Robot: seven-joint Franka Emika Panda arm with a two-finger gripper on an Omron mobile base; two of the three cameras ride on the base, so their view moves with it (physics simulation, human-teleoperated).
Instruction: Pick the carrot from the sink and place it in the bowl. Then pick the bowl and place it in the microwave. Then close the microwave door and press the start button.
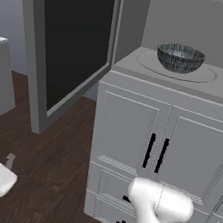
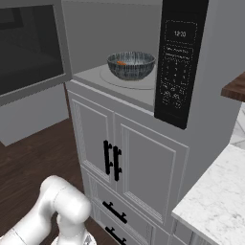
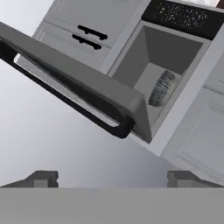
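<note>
The gripper (image 3: 112,178) is standing with its jaws wide apart and nothing between them, its two dark fingertips (image 3: 41,178) rising at the bottom of the hand view and facing the outer edge of the microwave door (image 3: 78,83). In the left base view, reading from left to right, the microwave door (image 1: 67,51) is hanging swung wide open on its left hinge, the open cavity of the microwave (image 1: 207,26) is following, and the bowl (image 1: 180,57) is sitting upright on the round glass turntable inside. In the right base view the black control strip (image 2: 179,62) is closing the sequence on the right.

The step in hand appears to be closing the door. Doing it well is probably a matter of pressing on the door's outer face near its free edge, far from the hinge, and following the arc of the swing until the panel is meeting the frame, while keeping the fingers clear of the closing gap.

The carrot (image 2: 122,62) is lying inside the bowl (image 2: 131,65) as a small orange streak; it is too small to read surely, but its long axis seems to be running roughly level, across the bowl's left inner side.
</note>
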